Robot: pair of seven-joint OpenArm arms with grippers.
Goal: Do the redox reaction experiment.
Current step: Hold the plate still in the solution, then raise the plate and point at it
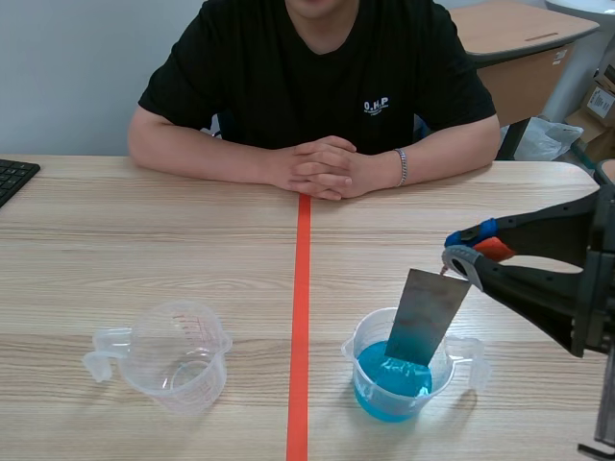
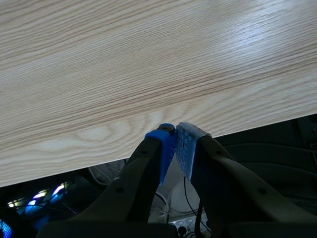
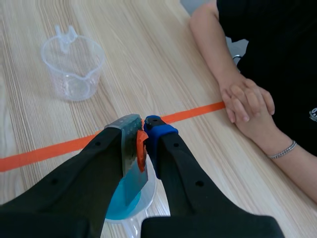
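Pale wood-grain counter [image 1: 144,250], orange tape line [image 1: 301,288] down its middle, plain grey wall behind a seated person.

Bare wood runs from the two cups to the person's clasped hands [image 1: 322,168] at the far edge. A keyboard [image 1: 14,178] corner shows at the far left edge. Left gripper [image 2: 174,130]: fingers pressed together, holding nothing, over the counter's near edge (cables show below it). Right gripper [image 1: 459,257]: clamped on a red clip holding a grey metal sheet [image 1: 428,312], which hangs tilted with its lower end dipped in the blue liquid of a clear cup [image 1: 394,379] just right of the tape. An empty measuring cup [image 1: 178,353] stands left of the tape, well apart.
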